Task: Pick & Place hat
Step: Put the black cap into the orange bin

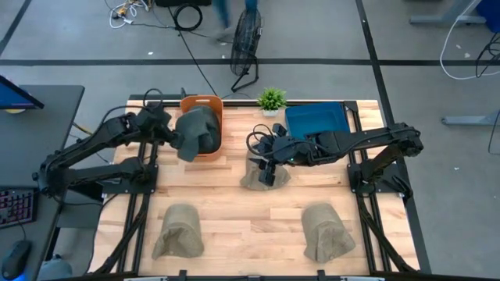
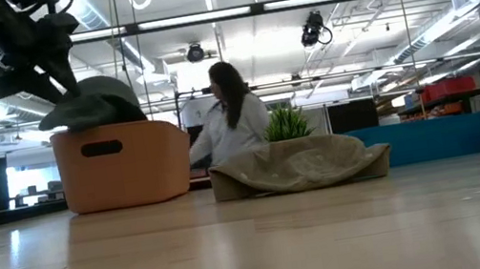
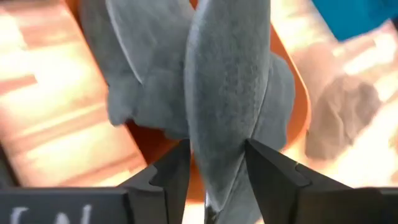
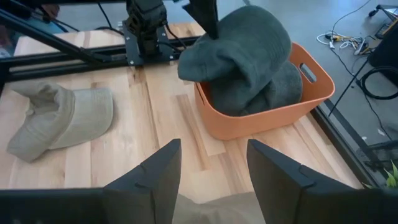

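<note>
The left hand (image 1: 173, 134) had its two fingers pinched on a fold of a grey hat (image 1: 197, 131) and held it over the orange basket (image 1: 212, 103) at the back of the table (image 1: 234, 226). From the right wrist view, that hat (image 4: 239, 43) sagged across the basket's near rim, and more grey fabric already lay heaped inside, so I judged at least one grey hat was in and this one was close to being let go.

The right hand (image 1: 264, 168) hung high above a tan hat (image 1: 262, 178) lying flat in the middle of the table, its fingers spread wide apart with nothing between them, as the right wrist view showed. It looked ready to come down on that hat, though no grasp had been made.

Two more tan hats remained on the near side of the table, one on the left (image 1: 178, 230) and one on the right (image 1: 326, 231), both untouched. A blue bin (image 1: 316, 121) sat beside a small potted plant (image 1: 271, 100) at the back; I could not see anything in it.

So, by my reckoning, the grey hat was nearly placed, and three tan hats were left to move.
</note>
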